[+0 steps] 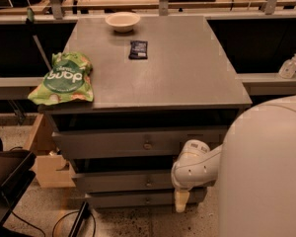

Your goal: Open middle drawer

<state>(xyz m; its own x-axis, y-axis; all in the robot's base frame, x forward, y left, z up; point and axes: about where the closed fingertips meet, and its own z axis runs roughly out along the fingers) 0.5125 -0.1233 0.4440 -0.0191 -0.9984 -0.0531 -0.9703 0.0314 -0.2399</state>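
In the camera view, the gripper [181, 204] is hanging at the lower right of the cabinet [187, 73] front and pointing down; I cannot tell whether it is open or closed. The middle drawer [113, 180] is sitting second from the cabinet's top, its long axis running left to right. Its small round knob [149, 183] is lying just left of the gripper and slightly higher. The front is looking plain, grey and shallow, and seemingly closed.

Smooth white shell [266, 177] is bulging near right; its rounded white arm [195, 166] is ending in a cream claw [181, 202], low to its left
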